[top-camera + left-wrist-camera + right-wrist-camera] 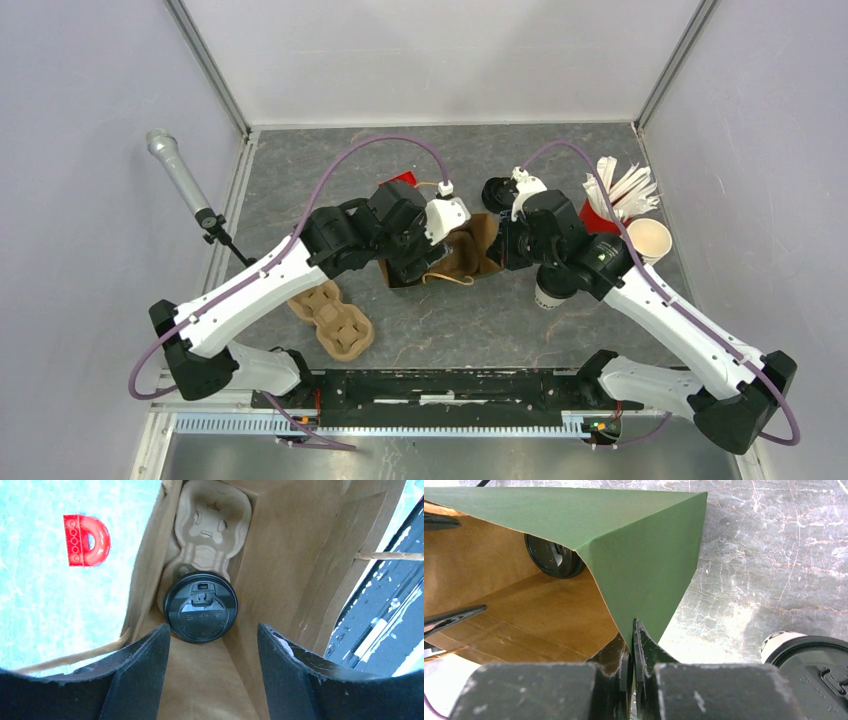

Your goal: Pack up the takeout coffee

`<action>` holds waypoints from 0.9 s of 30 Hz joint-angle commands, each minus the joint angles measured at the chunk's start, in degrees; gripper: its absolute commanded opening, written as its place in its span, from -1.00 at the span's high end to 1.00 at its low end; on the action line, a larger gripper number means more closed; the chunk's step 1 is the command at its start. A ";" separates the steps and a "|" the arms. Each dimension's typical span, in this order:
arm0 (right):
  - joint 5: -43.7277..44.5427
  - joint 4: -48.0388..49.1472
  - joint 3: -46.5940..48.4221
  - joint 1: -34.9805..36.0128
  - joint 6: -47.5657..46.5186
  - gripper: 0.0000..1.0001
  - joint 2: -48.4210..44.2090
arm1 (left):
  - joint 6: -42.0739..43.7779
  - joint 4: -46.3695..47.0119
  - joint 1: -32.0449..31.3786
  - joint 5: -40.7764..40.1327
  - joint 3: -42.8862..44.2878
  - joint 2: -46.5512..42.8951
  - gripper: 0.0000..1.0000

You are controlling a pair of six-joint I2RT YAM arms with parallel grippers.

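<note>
The left pincer (214, 630) hangs released inside the mouth of a paper bag (295, 555), its two fingers spread wide and touching nothing. Straight ahead of it, deeper in the bag, a lidded cup (201, 606) sits in the near cell of a pulp carrier (212, 525); the carrier's far cell is bare. Only the cup's round black lid shows. It faces squarely back at the pincer, so the cup's long axis runs along the bag's depth, in line with the pincer's reach, base toward the bag's bottom. The lid's sip tab points away from the pincer, toward the bare cell. The carrier's long axis runs across the cup's, from near cell to far. The right pincer (633, 635) is clenched on the rim of the bag, green outside and brown within, and by the look of it is holding the mouth open. A second lidded cup (553, 292) stands upright on the counter (774, 555), outside the bag and just beside the right forearm, well apart from the left pincer, with the bag between them. I judge the first cup to be placed and the next move to turn on this second one. The right arm is much the nearer, but it is busy with the rim, so the free left arm would have to back out along the cup's axis and cross over the bag.
</note>
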 commanded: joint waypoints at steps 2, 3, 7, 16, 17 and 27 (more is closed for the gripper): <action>-0.19 -6.08 5.21 -0.30 2.85 0.86 1.15 | -5.15 0.79 -0.19 2.82 2.97 -2.55 -0.43; -0.19 -7.34 5.92 -0.32 3.05 0.86 1.39 | -5.75 1.20 -0.19 3.07 2.89 -2.83 -0.43; -0.19 -10.58 8.45 -0.61 4.03 0.86 2.03 | -7.50 3.46 -0.19 4.00 2.89 -4.32 -0.46; 1.02 -10.77 10.38 -1.18 8.06 0.87 3.48 | -9.47 3.54 -0.19 -0.41 7.26 -4.36 -0.71; 0.96 -10.78 10.32 -1.26 8.37 0.87 3.63 | -9.65 3.25 -0.19 -1.08 7.69 -4.21 -0.76; 0.47 -9.61 9.37 -2.04 9.71 0.75 5.35 | -12.58 0.25 -0.06 -8.67 10.94 -2.71 -1.00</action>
